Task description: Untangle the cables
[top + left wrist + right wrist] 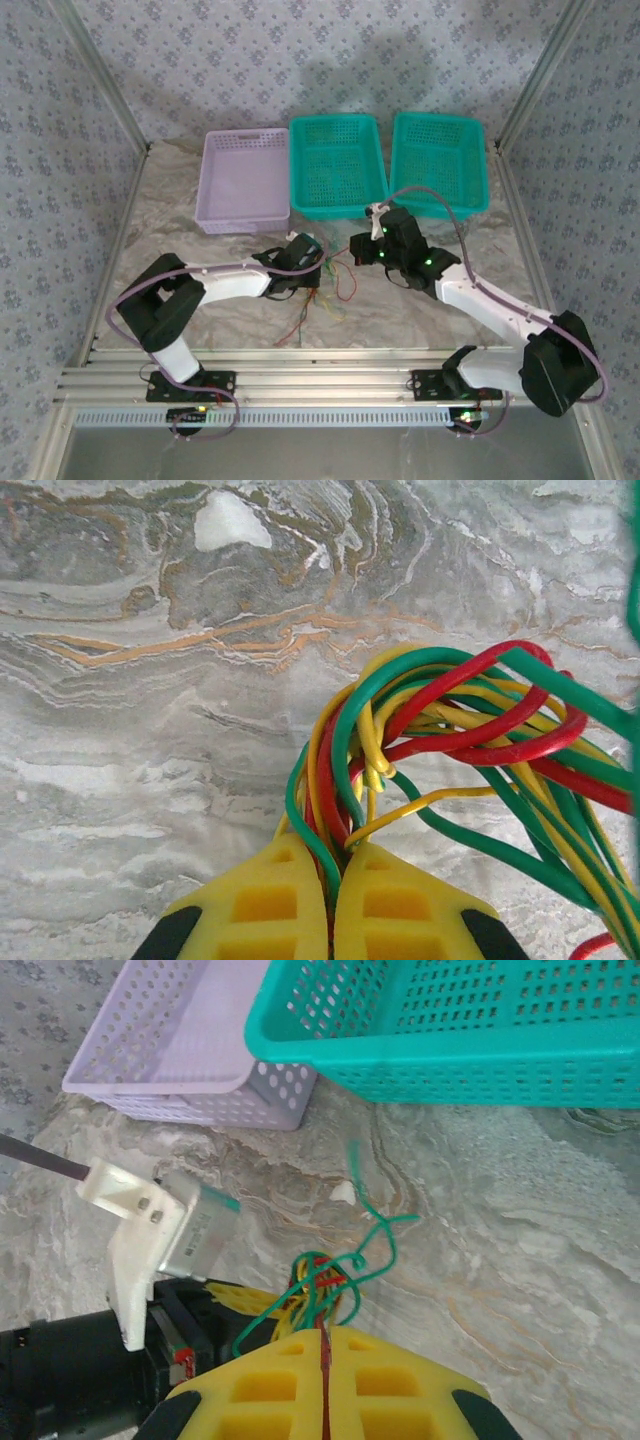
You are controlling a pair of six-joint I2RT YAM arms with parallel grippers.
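Top view, far left: lilac basket (pixel 212 185) is set at the back of the table (pixel 200 320), its right wall just beside the middle teal basket (pixel 296 170).

Left arm (pixel 230 280) is folded at the elbow and reached in toward table centre. Left gripper (pixel 312 262) is clamped fully closed on the cables (pixel 322 292). In its wrist view, the yellow fingers (pixel 265 900) are pressed together, with red, green and yellow strands pinched in the seam between them. From there the bundle is looped upward and fanned off to the right over the marbled surface.

The cables are located at table centre, between the two grippers. Loose ends are trailed toward the near edge.

Right gripper (pixel 360 250) is positioned just right of the bundle, facing the left gripper. Its jaws are closed tight too: in the right wrist view, a red strand is seen gripped in the seam, and the knot is bunched just ahead of the tips. One green wire (pixel 375 1230) is curled up free of the knot. The white bracket (pixel 130 1230) on the left arm's wrist is seen close by on the left of that view.

Right teal basket (pixel 484 170) is placed beside the middle one at back right. Right arm (pixel 500 310) is angled in from the near right corner.
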